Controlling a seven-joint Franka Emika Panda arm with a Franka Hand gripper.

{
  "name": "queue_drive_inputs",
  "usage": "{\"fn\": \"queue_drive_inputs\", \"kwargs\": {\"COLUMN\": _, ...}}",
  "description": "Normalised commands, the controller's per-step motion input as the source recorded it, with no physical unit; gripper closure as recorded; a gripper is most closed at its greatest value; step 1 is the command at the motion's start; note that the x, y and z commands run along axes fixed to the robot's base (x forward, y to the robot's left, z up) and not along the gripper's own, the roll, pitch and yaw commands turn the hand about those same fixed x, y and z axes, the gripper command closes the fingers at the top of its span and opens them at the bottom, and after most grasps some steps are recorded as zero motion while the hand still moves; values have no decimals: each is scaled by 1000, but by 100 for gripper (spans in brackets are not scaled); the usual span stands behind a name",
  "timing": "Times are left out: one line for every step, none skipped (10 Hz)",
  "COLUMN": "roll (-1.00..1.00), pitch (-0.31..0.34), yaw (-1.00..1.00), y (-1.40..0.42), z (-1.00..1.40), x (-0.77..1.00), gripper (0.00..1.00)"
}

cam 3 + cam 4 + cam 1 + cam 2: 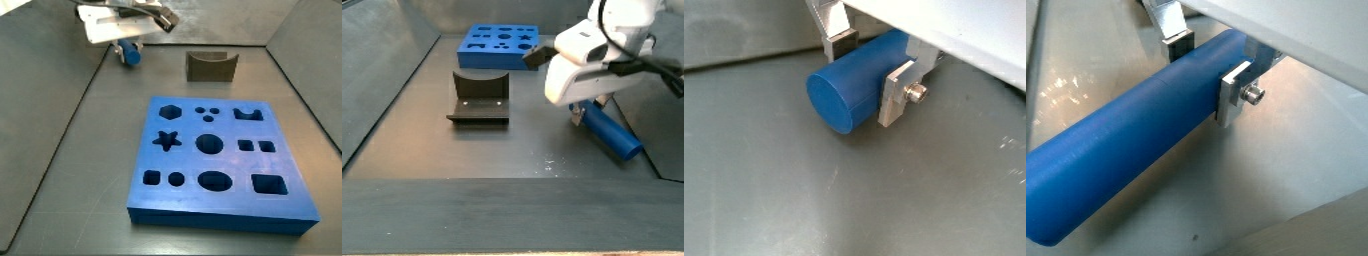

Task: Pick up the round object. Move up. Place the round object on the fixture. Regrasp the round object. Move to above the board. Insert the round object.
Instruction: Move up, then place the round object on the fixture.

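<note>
Now gripper (1207,70) closed on blue peg (1140,150) near one end, low over floor — block (210,66) at 3 o'clock. Risk: off-centre hold — long end droops, twists on lift.

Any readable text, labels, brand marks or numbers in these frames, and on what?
None. No lettering shows on the round object, the gripper closed on it, the board or the fixture; the board carries only shaped cut-outs.
</note>
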Motion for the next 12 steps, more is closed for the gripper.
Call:
{"fn": "queue_drive_inputs", "kwargs": {"roll": 5, "pitch": 37, "yaw": -6, "y": 7, "z": 817, "x": -36, "gripper": 100}}
{"fn": "queue_drive_inputs", "kwargs": {"roll": 9, "pitch": 46, "yaw": -12, "y": 12, "z": 658, "x": -26, "gripper": 100}}
{"fn": "queue_drive_inputs", "kwargs": {"roll": 14, "pitch": 48, "yaw": -16, "y": 14, "z": 530, "x": -27, "gripper": 100}}
{"fn": "queue_drive_inputs", "kwargs": {"roll": 18, "pitch": 48, "yaw": -18, "y": 14, "z": 441, "x": -29, "gripper": 100}}
{"fn": "queue_drive_inputs", "kwargs": {"roll": 25, "pitch": 46, "yaw": -23, "y": 16, "z": 268, "x": -31, "gripper": 100}}
{"fn": "queue_drive_inputs", "kwargs": {"roll": 0, "pitch": 0, "yaw": 0, "y": 0, "z": 1000, "x": 0, "gripper": 100}}
{"fn": "queue_drive_inputs", "kwargs": {"roll": 8, "pitch": -8, "yaw": -2, "y": 2, "z": 1000, "x": 11, "gripper": 100}}
{"fn": "queue_drive_inputs", "kwargs": {"roll": 4, "pitch": 17, "yaw": -2, "y": 0, "z": 1000, "x": -1, "gripper": 100}}
{"fn": "queue_drive_inputs", "kwargs": {"roll": 5, "pitch": 31, "yaw": -3, "y": 2, "z": 1000, "x": -5, "gripper": 100}}
{"fn": "queue_drive_inputs", "kwargs": {"roll": 8, "pitch": 42, "yaw": -5, "y": 4, "z": 1000, "x": -12, "gripper": 100}}
{"fn": "queue_drive_inputs", "kwargs": {"roll": 13, "pitch": 46, "yaw": -6, "y": 7, "z": 1000, "x": -16, "gripper": 100}}
{"fn": "queue_drive_inputs", "kwargs": {"roll": 17, "pitch": 51, "yaw": -7, "y": 12, "z": 1000, "x": -20, "gripper": 100}}
